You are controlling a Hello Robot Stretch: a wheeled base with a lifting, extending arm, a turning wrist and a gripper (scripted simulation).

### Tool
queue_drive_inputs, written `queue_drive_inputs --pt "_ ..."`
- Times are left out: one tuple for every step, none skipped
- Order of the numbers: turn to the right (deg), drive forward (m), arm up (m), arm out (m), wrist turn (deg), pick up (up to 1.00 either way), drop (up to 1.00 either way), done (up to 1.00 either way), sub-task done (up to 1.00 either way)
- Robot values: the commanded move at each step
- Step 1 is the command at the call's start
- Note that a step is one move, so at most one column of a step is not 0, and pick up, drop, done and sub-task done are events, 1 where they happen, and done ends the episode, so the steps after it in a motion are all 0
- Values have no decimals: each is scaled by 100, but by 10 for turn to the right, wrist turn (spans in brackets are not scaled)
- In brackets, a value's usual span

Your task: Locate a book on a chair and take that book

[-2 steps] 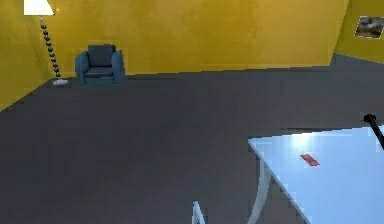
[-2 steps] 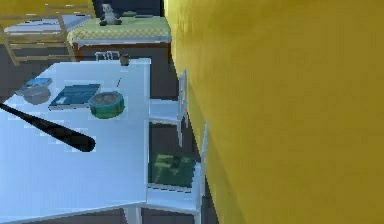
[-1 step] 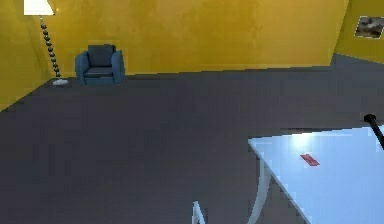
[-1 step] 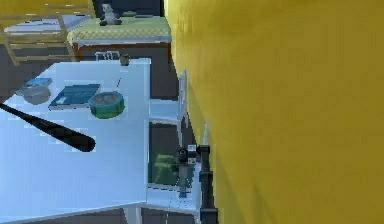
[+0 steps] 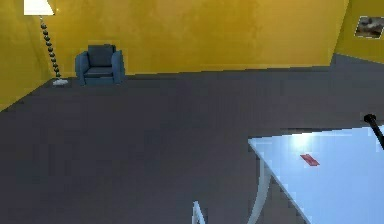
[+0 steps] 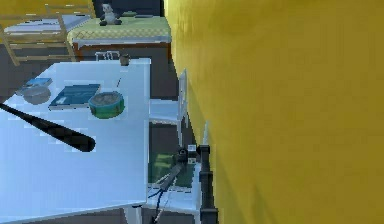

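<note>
**A:** Where is the end effector point(image 6: 172, 176) showing?

**B:** In the arm side view it is hanging off the tip of the dark arm point(image 6: 206, 190), against the seat of the nearer white chair point(image 6: 203, 135). That chair is standing between the white surface point(image 6: 60, 170) and the yellow wall point(image 6: 290, 100).

**A:** Is it gripping anything?

**B:** I cannot tell. A flat green slab point(image 6: 160, 165) is lying on that seat, right at or behind the fingers, so a grip is not showing either way.

**A:** Is that slab looking like the book?

**B:** It is looking flat and rectangular, as a book would, and it is covering much of the seat. Whether the end effector is touching it, I cannot tell.

**A:** What is lying on the surface?

**B:** A dark bat point(image 6: 50, 128) is lying slantwise across it. Beyond that, a teal book point(image 6: 74, 96) is lying flat, with a green round dish point(image 6: 106, 104) just beside it and a grey bowl point(image 6: 35, 95) on its other side.

**A:** And in the forward view?

**B:** A blue armchair point(image 5: 102, 63) is standing against the far wall, near a floor lamp point(image 5: 45, 40). The surface's corner is showing at the lower right, carrying a small red item point(image 5: 310, 160).
</note>
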Motion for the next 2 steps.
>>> queue_drive_inputs --pt "0 0 0 0 450 0 0 0 0" --pt "0 0 0 0 450 0 0 0 0"
